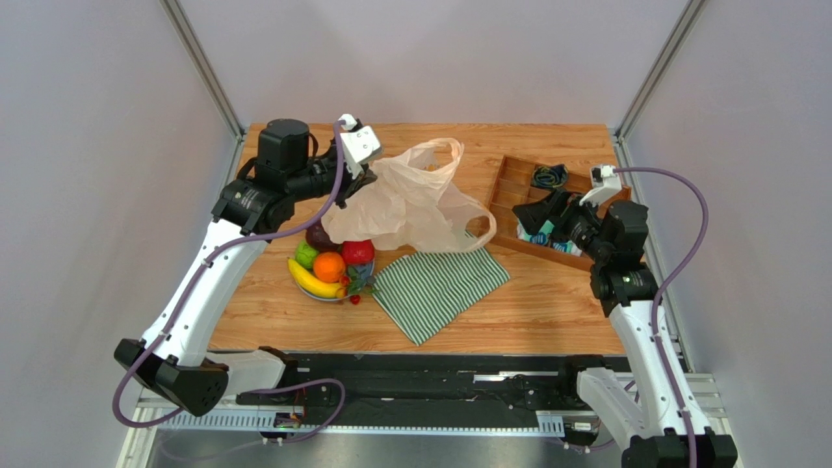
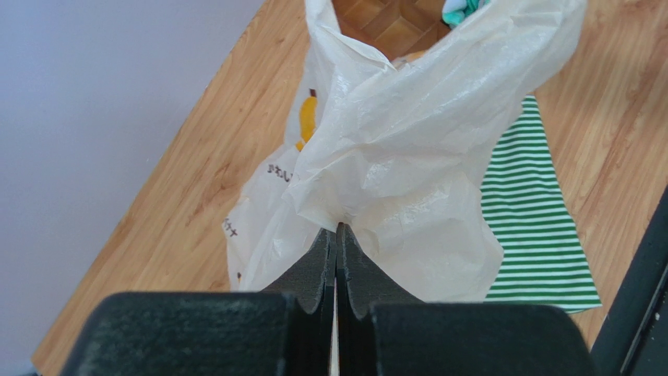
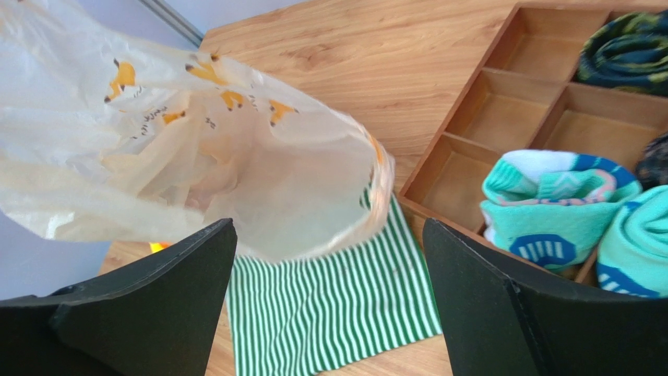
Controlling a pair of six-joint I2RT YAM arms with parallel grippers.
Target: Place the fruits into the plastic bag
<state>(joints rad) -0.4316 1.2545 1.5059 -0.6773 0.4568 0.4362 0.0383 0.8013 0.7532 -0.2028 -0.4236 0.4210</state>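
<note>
Top external view: over the worktop (image 1: 557,322), the plastic bag (image 1: 410,200) hangs raised near the centre, toward the far edge. The fruits (image 1: 332,261) sit piled below it, nearer the left edge. My left gripper (image 2: 337,235) is clamped tight on a pinch of bag film. My right gripper (image 3: 328,227) stands wide apart, empty, facing the bag's mouth. Judgement: the film is light, limp and slippery, so the rim or a handle loop is the place to take hold. Only the wrist views confirm both grips; the fruits show clearly only from above.

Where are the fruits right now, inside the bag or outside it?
Outside. The fruits lie piled beside the plastic bag, which the left gripper pinches and holds up.
</note>
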